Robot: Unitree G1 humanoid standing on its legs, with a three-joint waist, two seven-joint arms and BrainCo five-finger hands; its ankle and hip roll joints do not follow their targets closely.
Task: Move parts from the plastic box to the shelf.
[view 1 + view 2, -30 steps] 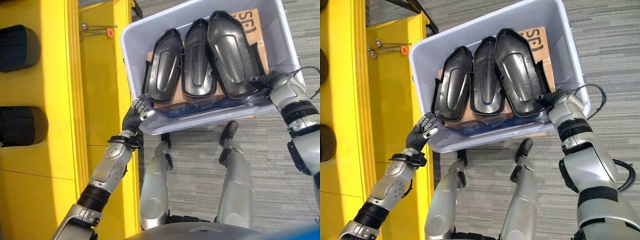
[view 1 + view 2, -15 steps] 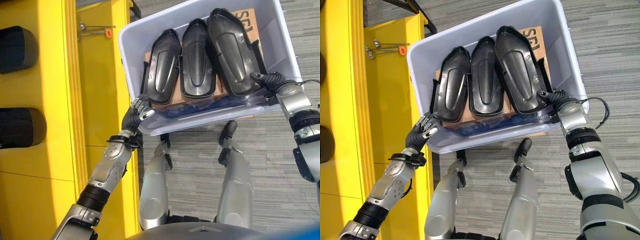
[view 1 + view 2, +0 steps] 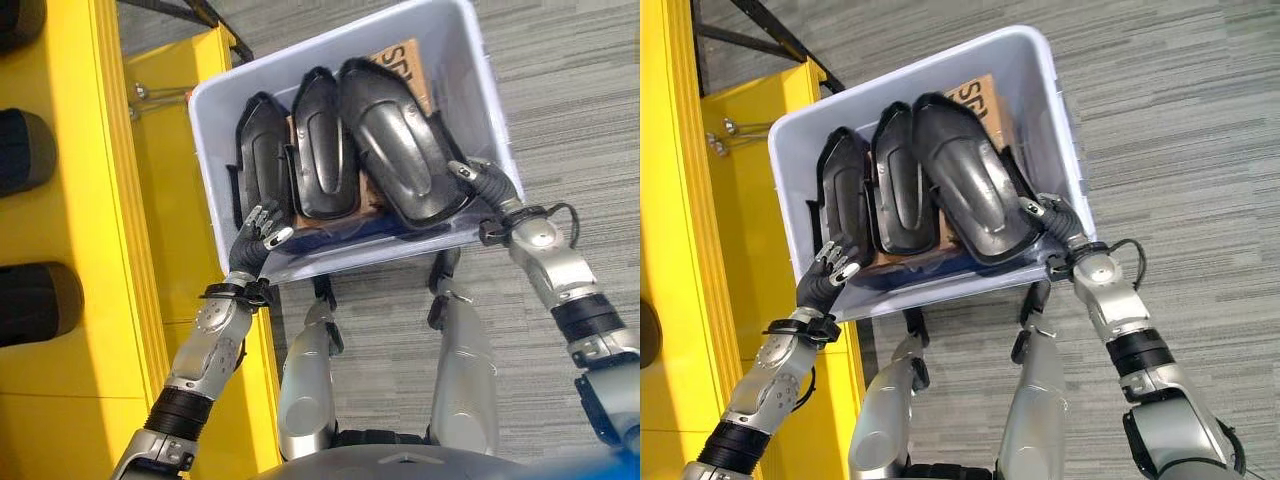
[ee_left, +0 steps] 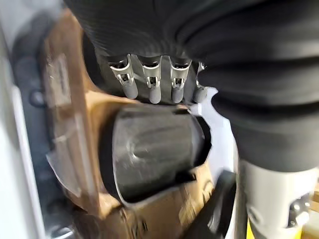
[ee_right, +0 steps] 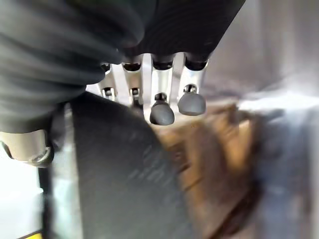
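Black moulded parts, three side by side in the pale plastic box [image 3: 470,80], others already on the shelf.

Left part [image 3: 258,160], middle part [image 3: 322,140] and largest right part [image 3: 395,140] laid on brown cardboard [image 3: 405,62], long axes running from the near wall towards the far wall. Right hand [image 3: 485,185] nearer the work: at the near right corner, fingers bent over the near end of the largest part, firm grip not confirmed. Left hand [image 3: 255,232] at the near left corner, fingers spread open just short of the left part, holding nothing. Yellow shelf [image 3: 150,170] off to the left, three dark parts resting there.
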